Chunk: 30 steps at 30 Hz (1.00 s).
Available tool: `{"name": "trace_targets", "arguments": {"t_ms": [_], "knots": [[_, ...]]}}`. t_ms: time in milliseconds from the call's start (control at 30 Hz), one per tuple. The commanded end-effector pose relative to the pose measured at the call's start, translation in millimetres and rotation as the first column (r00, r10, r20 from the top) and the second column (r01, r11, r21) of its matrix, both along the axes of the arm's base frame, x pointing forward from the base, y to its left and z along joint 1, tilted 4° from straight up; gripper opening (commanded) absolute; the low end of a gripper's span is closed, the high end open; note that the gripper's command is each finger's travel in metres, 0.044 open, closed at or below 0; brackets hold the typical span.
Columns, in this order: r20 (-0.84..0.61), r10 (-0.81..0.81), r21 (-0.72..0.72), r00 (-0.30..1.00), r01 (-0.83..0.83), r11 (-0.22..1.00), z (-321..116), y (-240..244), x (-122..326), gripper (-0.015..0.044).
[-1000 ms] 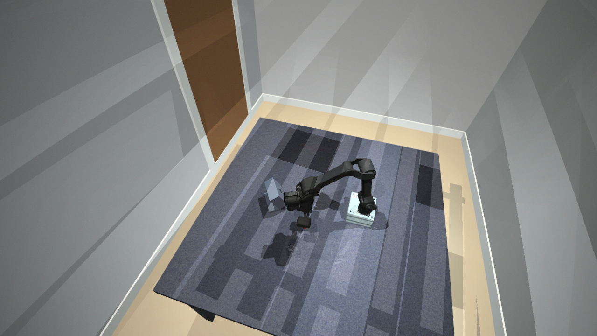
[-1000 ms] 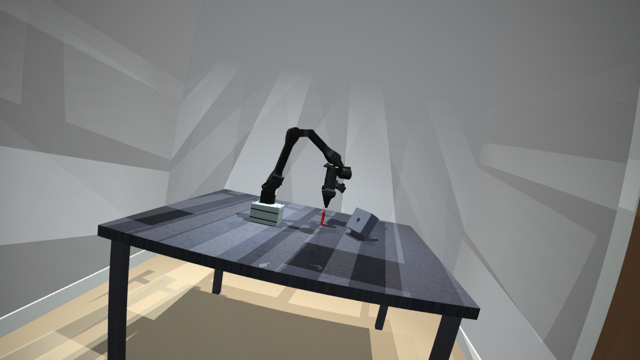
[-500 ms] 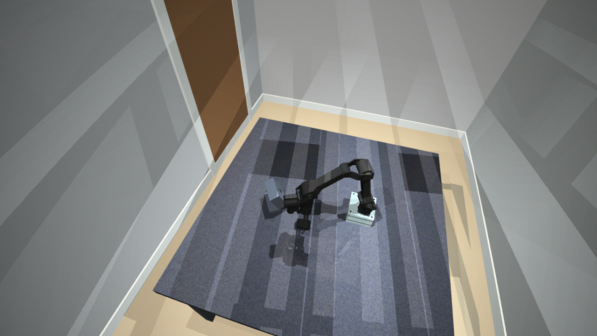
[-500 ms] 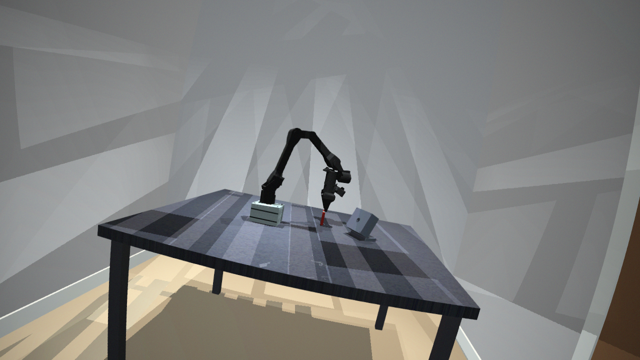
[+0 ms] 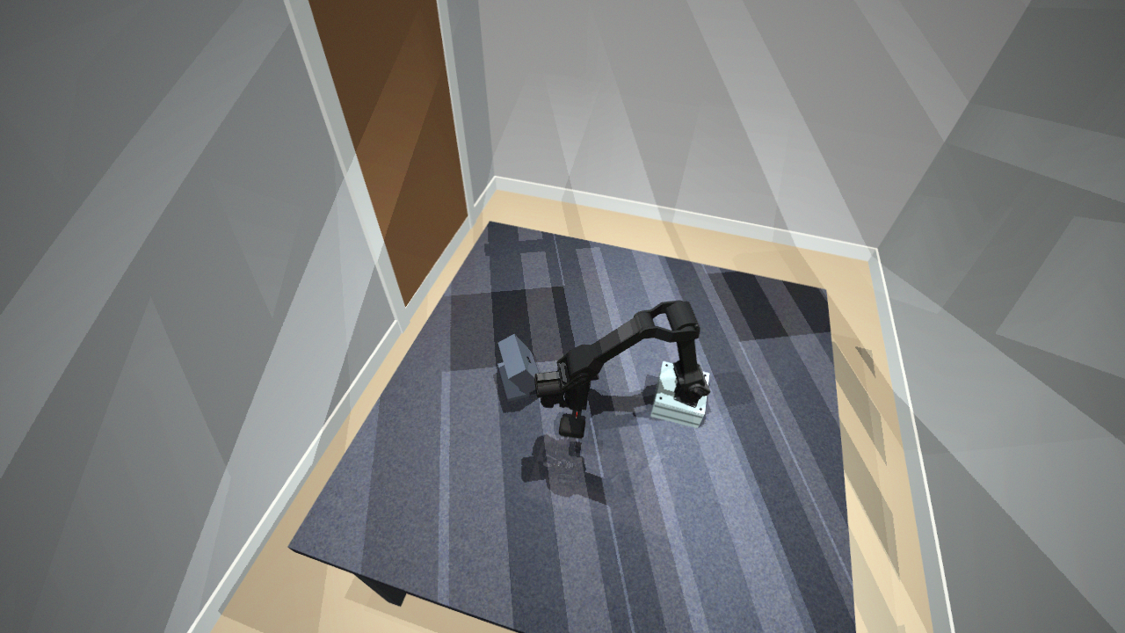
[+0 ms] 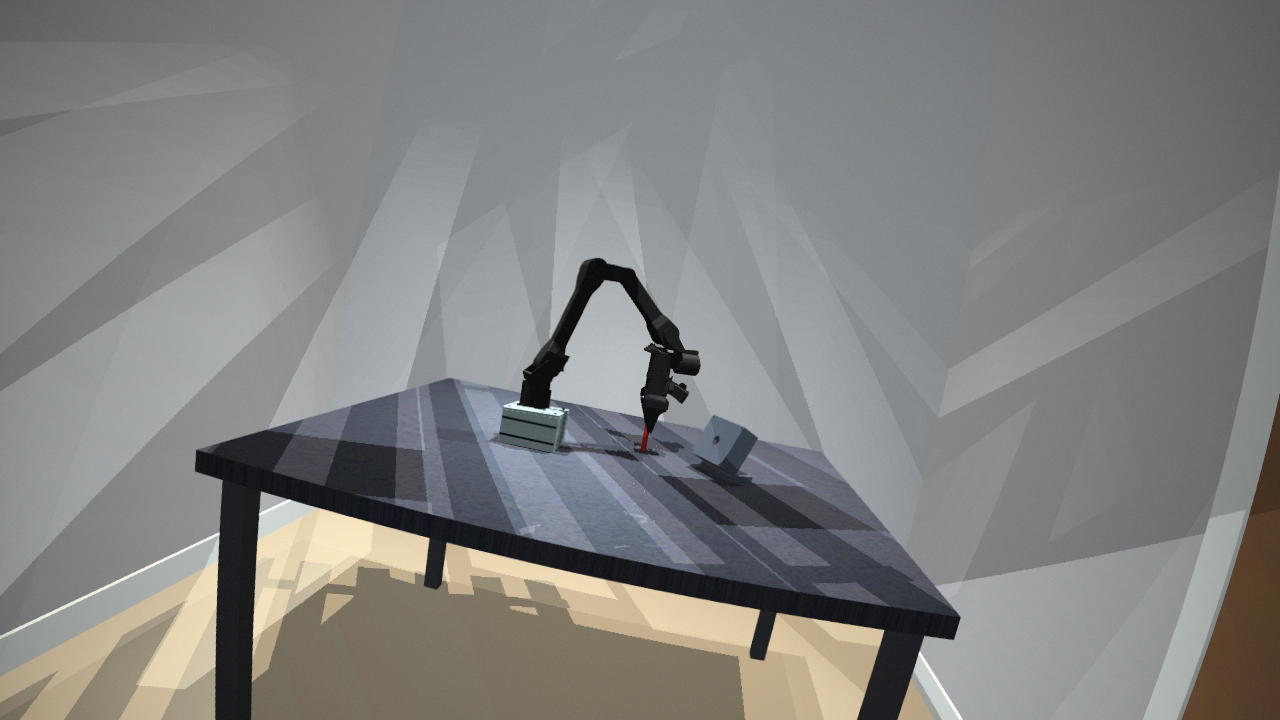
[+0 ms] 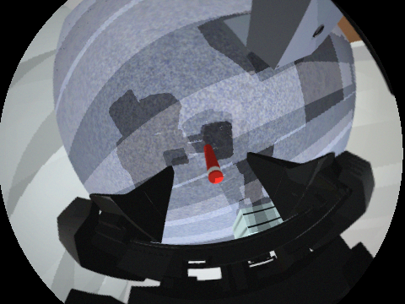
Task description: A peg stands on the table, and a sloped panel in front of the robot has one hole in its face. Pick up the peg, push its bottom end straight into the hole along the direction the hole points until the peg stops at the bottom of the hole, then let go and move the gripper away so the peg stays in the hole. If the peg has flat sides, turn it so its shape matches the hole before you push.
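A small red peg (image 6: 644,439) (image 7: 212,165) stands upright on the dark table (image 6: 375,465), between the robot's base and the panel. My gripper (image 5: 570,425) (image 6: 652,419) (image 7: 210,162) is open and empty. It points down right over the peg, with its fingertips just above the peg's top; in the wrist view the peg shows between the two fingers. In the top view the gripper hides nearly all of the peg. The grey sloped panel (image 5: 515,363) (image 6: 729,445) (image 7: 282,12) stands a short way beyond the peg, with one small round hole (image 6: 717,438) (image 7: 319,29) in its face.
The robot's pale base block (image 5: 678,401) (image 6: 534,426) (image 7: 256,219) sits on the table on the other side of the peg from the panel. The table's front edge (image 6: 572,559) drops to a wooden floor. A brown door (image 5: 393,118) stands in the left wall in the top view.
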<state>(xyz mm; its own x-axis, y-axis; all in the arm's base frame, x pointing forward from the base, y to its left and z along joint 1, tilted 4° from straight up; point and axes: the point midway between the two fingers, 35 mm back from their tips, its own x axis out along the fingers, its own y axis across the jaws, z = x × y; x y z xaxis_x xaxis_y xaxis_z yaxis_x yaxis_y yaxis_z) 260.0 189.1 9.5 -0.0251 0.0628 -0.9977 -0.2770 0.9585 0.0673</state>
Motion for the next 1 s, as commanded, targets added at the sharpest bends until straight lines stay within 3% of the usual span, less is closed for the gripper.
{"name": "trace_targets", "arguments": {"t_ms": [0, 333, 833, 967], "knots": [[-0.005, -0.001, -0.008, 1.000, 0.001, 1.000, -8.9, -1.4, -1.9, 0.0440], [-0.005, -0.001, -0.008, 1.000, 0.001, 1.000, -19.2, -1.6, -3.2, 0.0440], [-0.003, 0.003, -0.002, 1.000, -0.003, 1.000, -15.7, -0.5, -2.3, 0.0046], [-0.003, 0.003, -0.002, 1.000, -0.003, 1.000, -15.7, -0.5, -2.3, 0.0020]]}}
